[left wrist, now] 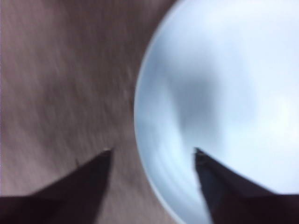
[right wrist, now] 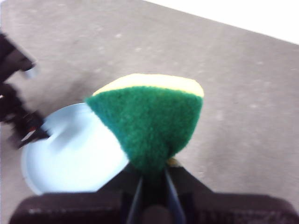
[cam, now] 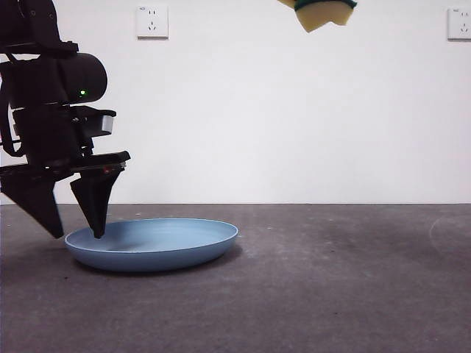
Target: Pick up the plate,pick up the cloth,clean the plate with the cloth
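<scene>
Two white wall sockets sit high on the white wall above the dark grey table.

Clamped between the right gripper jaws at lower centre: the cloth, green scouring face forward, yellow edge on top. Lying at lower left on the grey table: the plate. Blurred at the left edge, over the plate's rim: the left gripper.
</scene>
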